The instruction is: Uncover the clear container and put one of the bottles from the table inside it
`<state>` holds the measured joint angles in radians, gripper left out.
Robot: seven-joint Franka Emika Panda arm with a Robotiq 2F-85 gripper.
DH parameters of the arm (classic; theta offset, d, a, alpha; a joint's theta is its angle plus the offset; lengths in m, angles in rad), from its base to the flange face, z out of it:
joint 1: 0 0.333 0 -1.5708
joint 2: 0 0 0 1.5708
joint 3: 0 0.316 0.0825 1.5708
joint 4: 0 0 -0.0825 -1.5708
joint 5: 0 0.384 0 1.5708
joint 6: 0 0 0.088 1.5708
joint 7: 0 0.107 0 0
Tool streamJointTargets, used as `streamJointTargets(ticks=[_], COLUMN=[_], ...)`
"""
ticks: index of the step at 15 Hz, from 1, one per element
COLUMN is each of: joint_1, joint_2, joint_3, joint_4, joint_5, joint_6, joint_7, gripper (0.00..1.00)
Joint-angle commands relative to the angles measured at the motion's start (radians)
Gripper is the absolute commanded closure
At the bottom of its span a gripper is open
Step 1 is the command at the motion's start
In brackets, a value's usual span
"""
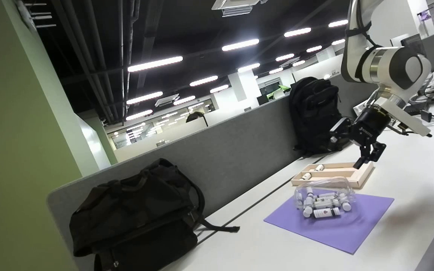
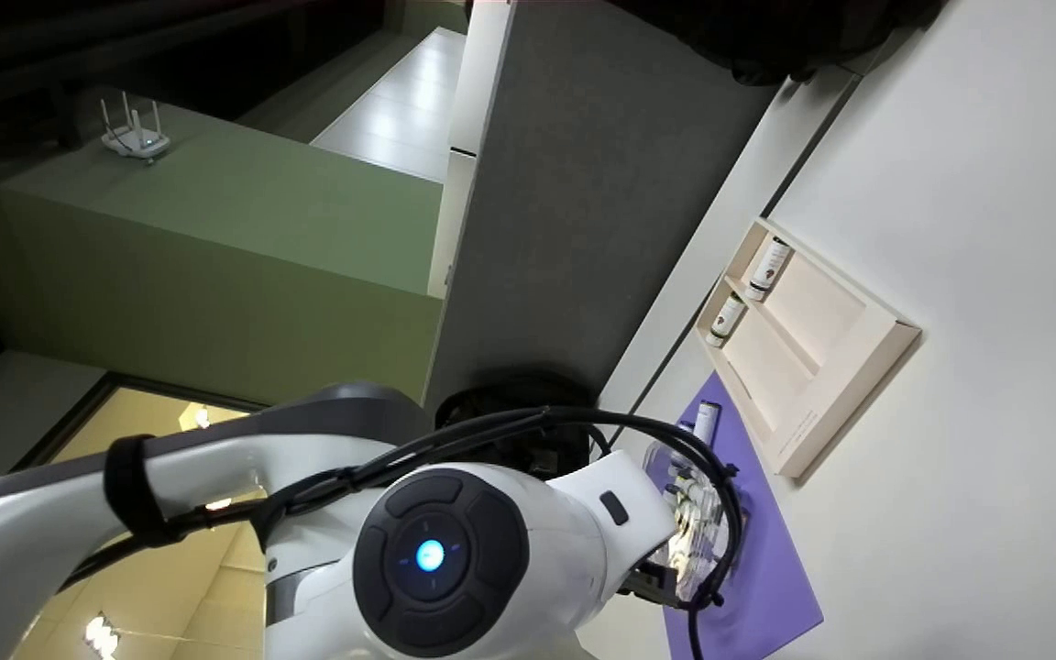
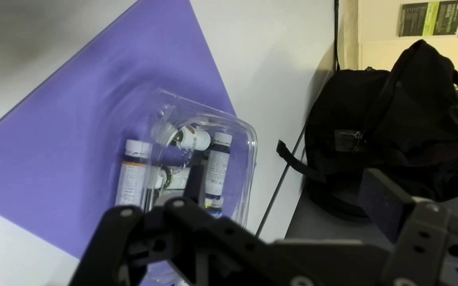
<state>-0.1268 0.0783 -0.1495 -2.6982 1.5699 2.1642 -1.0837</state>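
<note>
Two black backpacks [image 1: 138, 222], one purple mat [image 1: 352, 233] and one wooden tray [image 2: 840, 387] are counted at the table [image 1: 239, 244]; one bottle [image 2: 769, 268] is laid in each of the tray's two compartments. The clear container [image 3: 251, 145] is set near the mat's tray-side edge, the bottles [image 3: 217, 167] clustered there too overlapped to count. The gripper [image 3: 290, 194] is spread wide, nothing grasped. The container is partly masked by the arm [image 2: 546, 532] in an exterior view.

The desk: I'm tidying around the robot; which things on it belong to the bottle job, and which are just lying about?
Part of the job:
clear container
small capped bottles (which one is meant can't be told)
tan tray, probably, since two bottles lie in it

Just lying about:
two black backpacks
purple mat, apparently only a base under the container
</note>
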Motion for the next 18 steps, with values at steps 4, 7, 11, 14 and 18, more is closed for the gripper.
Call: streamJointTargets(ticks=[4, 7, 11, 14, 18], joint_1=[0.025, 0.036, 0.050, 0.058, 0.072], joint_2=[0.068, 0.092, 0.120, 0.140, 0.170], joint_3=[0.022, 0.030, 0.036, 0.043, 0.049], joint_4=[0.018, 0.027, 0.043, 0.061, 0.093], joint_5=[-0.005, -0.012, -0.013, -0.017, -0.021], joint_6=[0.012, 0.008, 0.007, 0.006, 0.007], joint_7=[0.031, 0.053, 0.069, 0.082, 0.106], gripper=[0.00, 0.00, 0.00, 0.00, 0.00])
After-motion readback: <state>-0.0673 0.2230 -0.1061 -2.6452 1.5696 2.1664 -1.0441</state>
